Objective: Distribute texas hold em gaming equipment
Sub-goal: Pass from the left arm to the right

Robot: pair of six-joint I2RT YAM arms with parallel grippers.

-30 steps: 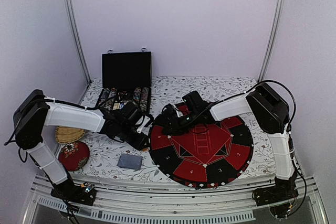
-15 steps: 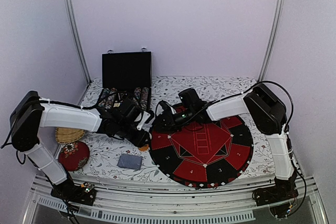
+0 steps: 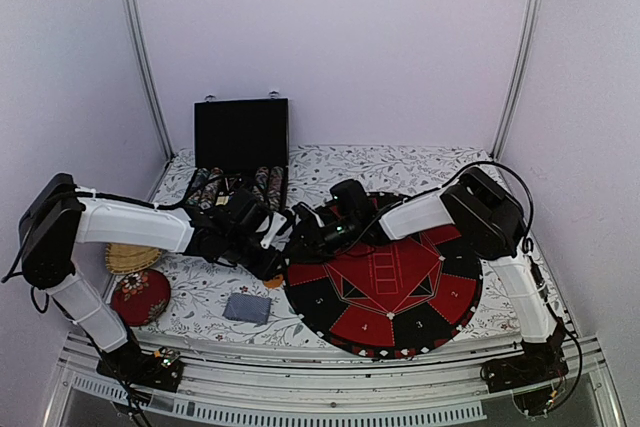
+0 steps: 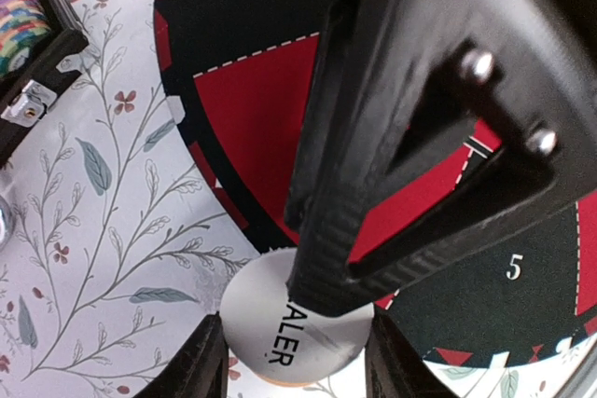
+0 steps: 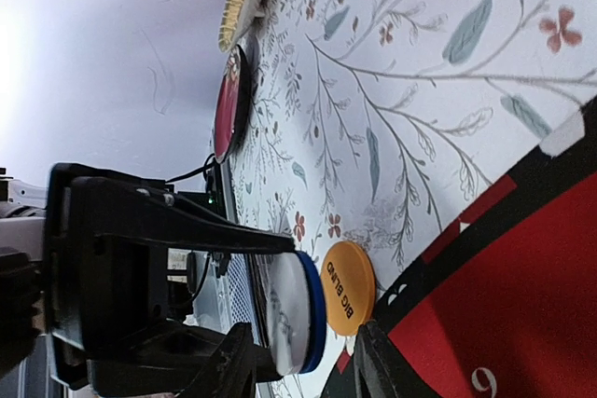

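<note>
Floral cloth [image 3: 400, 162] | left gripper [image 4: 294, 365] pinching DEALER button [image 4: 270, 333] at mat [image 3: 400, 322] edge | right gripper [image 5: 300, 370] hanging parted, empty | orange button [image 5: 347, 286], cards [image 3: 246, 307], chips [image 3: 265, 182] lying undistributed | task looking barely begun

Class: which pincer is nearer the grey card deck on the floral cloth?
Left. The left pincer, holding the DEALER button, hangs just beyond the deck. The right pincer is farther back and to the right, at the rim of the mat.
</note>
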